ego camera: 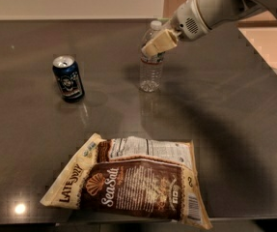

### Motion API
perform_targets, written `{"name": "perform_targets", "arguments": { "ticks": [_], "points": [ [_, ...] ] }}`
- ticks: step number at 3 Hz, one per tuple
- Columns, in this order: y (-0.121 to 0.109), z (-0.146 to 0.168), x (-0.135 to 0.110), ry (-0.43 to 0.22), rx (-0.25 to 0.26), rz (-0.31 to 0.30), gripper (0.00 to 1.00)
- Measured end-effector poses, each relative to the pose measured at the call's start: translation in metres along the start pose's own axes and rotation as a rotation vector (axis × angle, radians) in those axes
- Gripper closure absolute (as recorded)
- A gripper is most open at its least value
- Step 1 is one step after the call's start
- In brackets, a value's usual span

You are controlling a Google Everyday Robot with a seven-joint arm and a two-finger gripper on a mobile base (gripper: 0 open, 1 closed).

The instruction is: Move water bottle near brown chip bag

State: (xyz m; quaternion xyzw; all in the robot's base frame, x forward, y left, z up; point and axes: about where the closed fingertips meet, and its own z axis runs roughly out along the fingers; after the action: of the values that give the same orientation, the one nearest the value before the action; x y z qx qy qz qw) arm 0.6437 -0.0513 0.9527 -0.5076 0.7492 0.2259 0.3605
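Gripper positioned at water bottle, upper section

The gripper (155,45) is reaching in from the upper right and overlapping the shoulder of the upright water bottle (150,74); whether it is clamping cannot be determined. The bottle is standing on the dark table (234,129), right of the blue soda can (68,79), well apart from the Late July brown chip bag (133,182).

We see the tool (153,48) over the far middle of a dark, glossy surface (234,129). Well to the left of the tool and a little nearer the camera, a dark blue soda can (68,78) stands upright, silver top showing. Far from the tool, by the front-left edge, a glare spot (20,208) shines. Behind the tool runs a pale wall (70,1).
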Motion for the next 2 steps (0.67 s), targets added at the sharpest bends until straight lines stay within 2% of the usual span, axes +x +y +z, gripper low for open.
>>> {"name": "perform_targets", "arguments": {
  "ticks": [1, 2],
  "points": [
    [0.02, -0.017, -0.008, -0.033, -0.034, -0.029, 0.88],
    [0.044, -0.035, -0.007, -0.038, -0.062, -0.045, 1.0]
  ]
}}
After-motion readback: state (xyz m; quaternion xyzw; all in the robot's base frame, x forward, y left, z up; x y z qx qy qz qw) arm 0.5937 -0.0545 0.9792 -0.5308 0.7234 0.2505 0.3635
